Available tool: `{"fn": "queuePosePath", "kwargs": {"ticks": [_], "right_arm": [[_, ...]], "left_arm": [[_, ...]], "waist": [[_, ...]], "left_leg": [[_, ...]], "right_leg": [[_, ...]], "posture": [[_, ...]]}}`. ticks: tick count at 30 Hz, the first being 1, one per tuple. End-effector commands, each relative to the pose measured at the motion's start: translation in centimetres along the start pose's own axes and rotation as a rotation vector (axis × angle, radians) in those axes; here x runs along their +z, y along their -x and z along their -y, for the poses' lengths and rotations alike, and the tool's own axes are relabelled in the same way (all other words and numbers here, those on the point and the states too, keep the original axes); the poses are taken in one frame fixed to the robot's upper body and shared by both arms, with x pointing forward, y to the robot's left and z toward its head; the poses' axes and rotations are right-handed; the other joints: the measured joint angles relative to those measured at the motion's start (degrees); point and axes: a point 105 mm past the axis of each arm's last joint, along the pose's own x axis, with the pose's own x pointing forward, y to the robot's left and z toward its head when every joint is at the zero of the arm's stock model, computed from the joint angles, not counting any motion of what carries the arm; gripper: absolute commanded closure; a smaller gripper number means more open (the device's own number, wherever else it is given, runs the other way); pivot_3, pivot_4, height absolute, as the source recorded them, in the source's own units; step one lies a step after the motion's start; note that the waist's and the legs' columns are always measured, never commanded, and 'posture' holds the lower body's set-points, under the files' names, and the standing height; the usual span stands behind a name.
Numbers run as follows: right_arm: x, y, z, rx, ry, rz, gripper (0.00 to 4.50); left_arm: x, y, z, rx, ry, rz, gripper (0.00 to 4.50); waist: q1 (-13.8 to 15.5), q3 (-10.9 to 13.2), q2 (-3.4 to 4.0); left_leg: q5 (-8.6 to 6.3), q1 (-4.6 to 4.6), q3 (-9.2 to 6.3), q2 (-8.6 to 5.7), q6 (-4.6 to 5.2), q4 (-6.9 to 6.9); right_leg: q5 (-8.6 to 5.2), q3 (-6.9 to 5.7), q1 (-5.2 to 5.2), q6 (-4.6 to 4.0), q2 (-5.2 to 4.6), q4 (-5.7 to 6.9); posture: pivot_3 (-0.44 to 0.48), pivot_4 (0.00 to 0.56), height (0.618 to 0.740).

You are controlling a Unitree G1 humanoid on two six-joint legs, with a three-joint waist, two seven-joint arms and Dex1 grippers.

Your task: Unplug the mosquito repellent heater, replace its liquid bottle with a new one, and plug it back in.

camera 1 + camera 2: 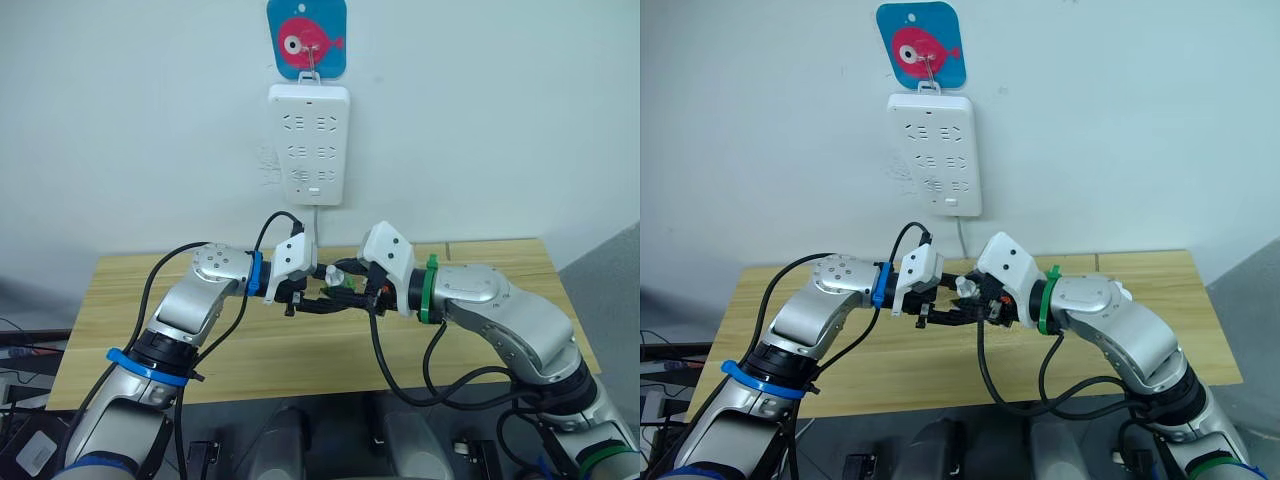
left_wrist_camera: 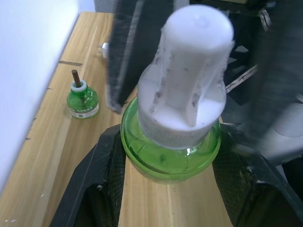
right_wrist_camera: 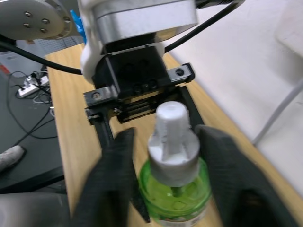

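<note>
— Green glass-clear plastic, white cap: is that the bottle [image 3: 173,189]?

— Yes. It sits in mid-air over the wooden table [image 1: 120,300], where the two arms meet. From the head views it is a small pale and green patch between black parts, hard to make out.

— What grips it?

— The left gripper [image 2: 170,158]. Its black fingers [image 2: 99,189] are spread about as wide as the bottle's green body and press it on both sides. The ribbed cap [image 2: 194,61] stands free of them.

— And the other arm?

— The right gripper [image 3: 165,156] comes at the same bottle from the opposite side and sits around it. Whether it bears on the plastic or stands just off it, I cannot tell; its parts are blurred in both wrist views.

— Where is the mosquito repellent heater [image 2: 105,48]?

— A small white piece with metal prongs lies on the table near the wall, and I take that for it. Most of it is hidden behind a blurred dark shape, so its form is unclear.

— Anything beside it?

— A second green bottle [image 2: 82,100], upright, uncapped, with a brown wick sticking out of its white collar. It stands near the white piece, closer to the wall edge of the table.

— And on the wall?

— A white power strip [image 1: 309,143] hangs from a blue fish hook [image 1: 307,38], with its cable dropping behind the grippers.
</note>
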Motion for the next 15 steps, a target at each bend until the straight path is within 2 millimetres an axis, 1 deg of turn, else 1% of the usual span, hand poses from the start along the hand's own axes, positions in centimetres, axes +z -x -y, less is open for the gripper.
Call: {"fn": "queuePosePath", "kwargs": {"ticks": [1,5,7,10,12,15], "right_arm": [[0.4,0.1,-0.4,0.017,0.042,0.024,3.49],[0.5,0.1,-0.5,0.021,0.054,0.037,3.49],[1.0,0.4,-0.3,0.017,0.054,0.063,3.49],[1.7,0.9,0.1,0.004,0.050,0.103,3.49],[2.1,1.5,0.6,-0.011,0.039,0.130,3.49],[2.6,2.2,1.3,-0.029,0.022,0.161,3.49]], "left_arm": [[1.6,0.4,-0.1,0.003,-0.055,0.047,2.26],[2.4,0.7,-0.6,0.036,-0.020,0.106,2.26],[2.7,0.8,-0.8,0.057,-0.023,0.141,2.26],[2.7,1.4,-0.6,0.047,-0.020,0.171,2.26],[2.7,1.8,-0.9,0.073,-0.029,0.185,1.52],[2.4,2.2,-1.4,0.120,-0.029,0.179,0.64]], "waist": [[0.00,-0.01,0.00],[0.00,-0.09,-0.01],[0.01,-0.12,-0.02],[0.00,-0.20,-0.04],[0.00,-0.20,-0.04],[0.02,-0.23,-0.05]], "left_leg": [[0.00,0.00,-0.01,0.00,0.00,0.00],[0.01,0.01,0.00,0.01,-0.02,0.01],[0.02,0.01,0.00,0.00,-0.02,0.03],[0.02,0.01,0.01,0.00,-0.03,0.06],[0.02,0.02,0.02,0.00,-0.03,0.07],[0.04,0.04,0.03,-0.02,-0.06,0.12]], "right_leg": [[0.00,0.00,0.00,0.00,0.00,0.01],[0.00,-0.01,-0.01,0.00,0.00,0.04],[0.00,0.00,0.00,-0.01,0.00,0.05],[0.01,0.01,0.00,-0.01,0.00,0.08],[0.01,0.01,-0.01,-0.01,0.00,0.13],[0.01,0.02,-0.05,-0.01,-0.02,0.37]], "posture": [[-0.144,0.192,0.730],[-0.144,0.186,0.730],[-0.144,0.186,0.730],[-0.146,0.180,0.730],[-0.146,0.180,0.730],[-0.145,0.172,0.730]]}}
